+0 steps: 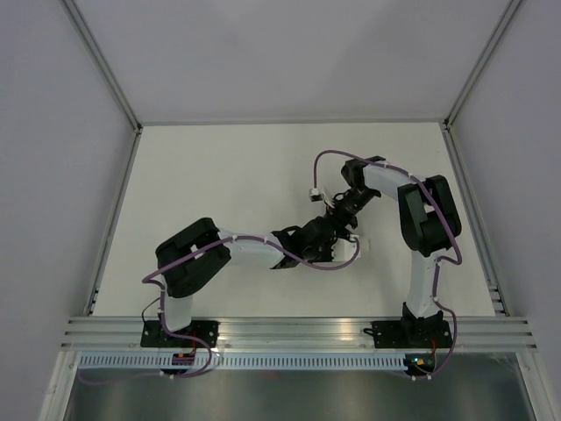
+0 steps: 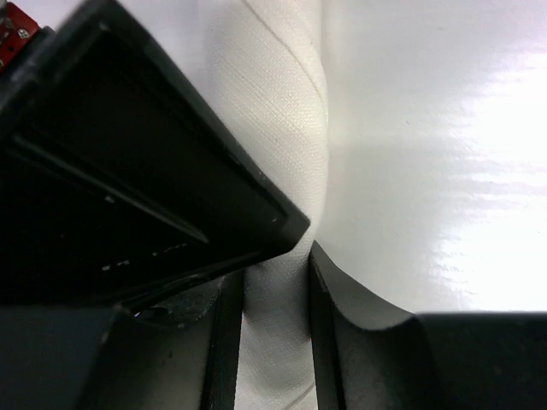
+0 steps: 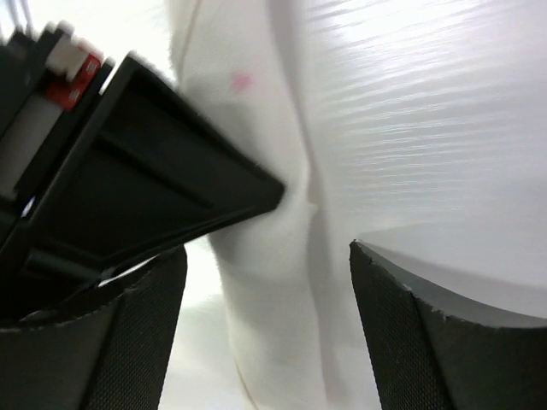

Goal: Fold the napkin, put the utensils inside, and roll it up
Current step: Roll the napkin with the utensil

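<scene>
The napkin is rolled into a slim white cylinder lying on the white table. In the top view only a small white piece of it shows beside the two grippers, which meet at the table's middle. My left gripper is shut on the roll, which fills the narrow gap between its fingers; it also shows from above. My right gripper is open and straddles the napkin with room on both sides, just behind the left gripper in the top view. The knife is hidden.
The white table is walled at the back and both sides. A metal rail runs along the near edge by the arm bases. Each wrist view is partly blocked at upper left by the other gripper's dark body.
</scene>
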Controlling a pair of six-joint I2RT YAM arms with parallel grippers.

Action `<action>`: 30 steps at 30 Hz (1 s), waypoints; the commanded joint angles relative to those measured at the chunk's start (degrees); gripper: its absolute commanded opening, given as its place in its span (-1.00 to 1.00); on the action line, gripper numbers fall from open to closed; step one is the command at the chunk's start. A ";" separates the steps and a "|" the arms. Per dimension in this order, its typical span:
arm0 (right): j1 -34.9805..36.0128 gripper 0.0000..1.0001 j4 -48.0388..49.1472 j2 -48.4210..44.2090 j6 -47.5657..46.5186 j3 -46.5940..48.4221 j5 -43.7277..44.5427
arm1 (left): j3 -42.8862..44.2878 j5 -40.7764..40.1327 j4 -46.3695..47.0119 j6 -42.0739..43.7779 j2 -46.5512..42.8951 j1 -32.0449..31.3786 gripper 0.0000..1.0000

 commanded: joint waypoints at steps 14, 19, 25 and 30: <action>-17.50 0.72 22.06 -8.00 27.83 8.49 4.86 | 9.61 -4.10 -14.66 -20.78 11.21 2.94 -0.25; -25.06 0.72 20.66 -10.80 29.43 9.29 5.12 | 16.46 -10.79 -20.56 -28.24 15.87 3.37 -0.24; -30.17 0.72 18.54 -13.88 28.19 7.80 5.21 | 25.42 -16.15 -31.54 -38.67 21.85 4.60 -0.21; -31.40 0.73 16.35 -15.73 27.14 6.74 4.86 | 29.65 -15.46 -37.94 -45.21 23.61 7.50 -0.17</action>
